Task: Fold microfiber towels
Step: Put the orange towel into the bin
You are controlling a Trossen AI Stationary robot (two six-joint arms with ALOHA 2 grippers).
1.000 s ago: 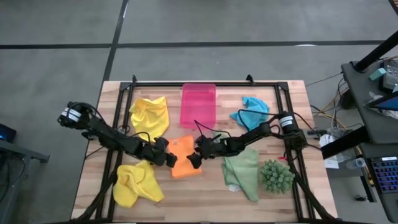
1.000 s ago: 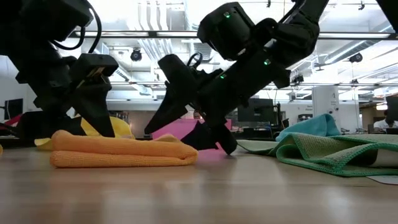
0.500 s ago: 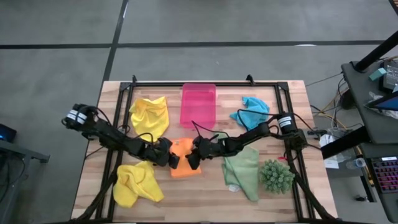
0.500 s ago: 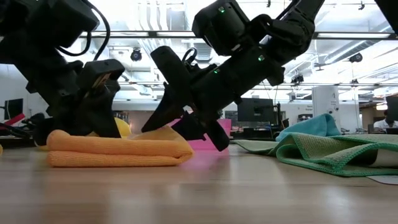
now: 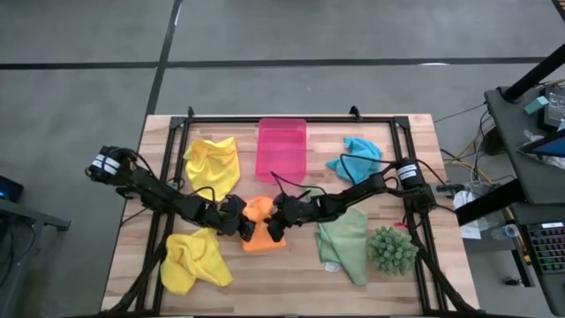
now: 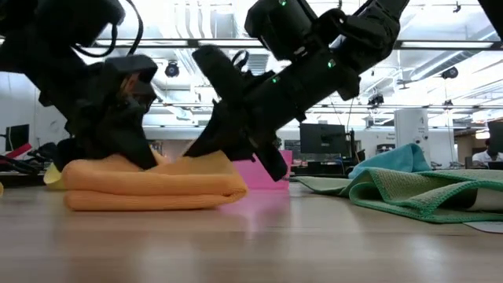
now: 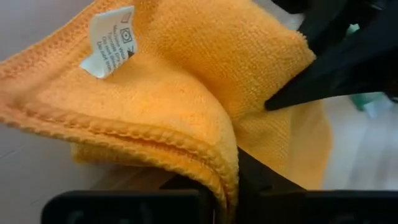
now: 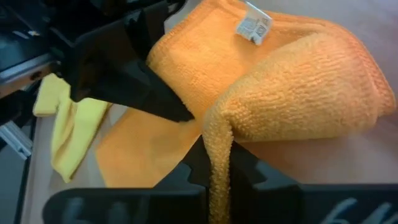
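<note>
Both claws have closed since a second ago: left gripper [image 5: 240, 226] and right gripper [image 5: 272, 224] each pinch an edge of the orange towel [image 5: 259, 221]; this suggests a fold lift is next; the towel lies just below the pink tray [image 5: 281, 148], bunched between the two claws, its fabric inside both jaws.

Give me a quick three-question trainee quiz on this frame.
1. True or false: both grippers are shut on the orange towel.
2. Which thing lies nearest the plant? A) pink tray B) green towel C) blue towel
3. How many yellow towels are on the table?

Key
1. True: left gripper and right gripper each pinch a side of it.
2. B, the green towel; pink tray and blue towel lie farther back.
3. Two.
</note>
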